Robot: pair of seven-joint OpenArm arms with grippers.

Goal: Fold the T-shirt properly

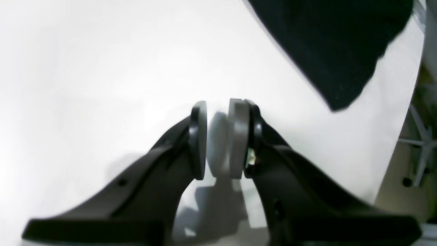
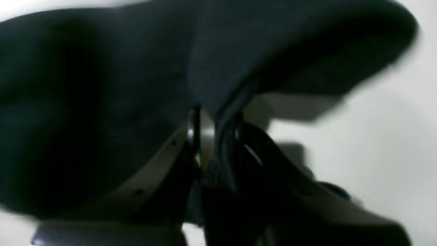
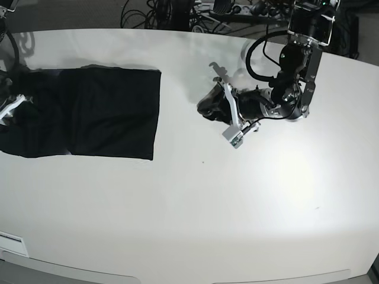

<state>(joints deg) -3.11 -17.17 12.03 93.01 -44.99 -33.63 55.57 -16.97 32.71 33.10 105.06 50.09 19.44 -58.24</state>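
- The T-shirt (image 3: 89,112) lies as a black rectangle near the counter's (image 3: 195,213) far left corner, its left end lifted off the counter at the left edge; only plain black cloth shows.
- The right gripper (image 2: 218,136) sits at that left end of the shirt, barely visible in the base view at the frame's edge.
- In the right wrist view its two fingers are drawn together on a bunched fold of the black cloth — the fabric rises from between the pads and spreads out above and to the left, with one flap lifted off the white surface and casting a shadow under it.
- The left gripper (image 3: 208,105) hovers well above bare counter near the middle of the far edge, well apart from the shirt, which lies off toward the left edge.
- In the left wrist view its grey pads (image 1: 237,136) stand close together with a narrow gap between them and nothing held — bare white counter shows beyond, and a corner of the black shirt (image 1: 336,44) sits further off.
- No brand, label or readable writing shows on the shirt, the arms or the counter; the right wrist view is blurred.
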